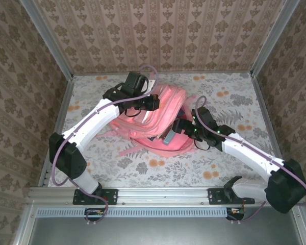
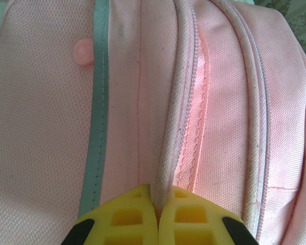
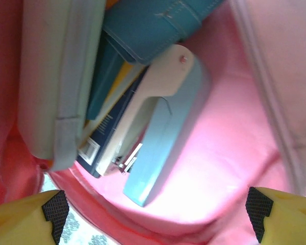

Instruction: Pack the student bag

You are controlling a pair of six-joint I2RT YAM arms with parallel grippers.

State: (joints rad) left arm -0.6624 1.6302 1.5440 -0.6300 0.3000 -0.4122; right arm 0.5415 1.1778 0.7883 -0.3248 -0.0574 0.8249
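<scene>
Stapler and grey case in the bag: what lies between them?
A dark blue box, wedged between stapler and grey case inside the student bag; right wrist view.

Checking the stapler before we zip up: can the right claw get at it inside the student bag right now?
Probably yes. The right claw is open at the mouth of the student bag, and the stapler lies just ahead with nothing over it. The left claw pinches the zip edge.

The left gripper (image 2: pixel 158 204) is clamped onto the student bag (image 2: pixel 41 127); the right gripper (image 3: pixel 155 209) is spread wide. Both arms are extended.
</scene>
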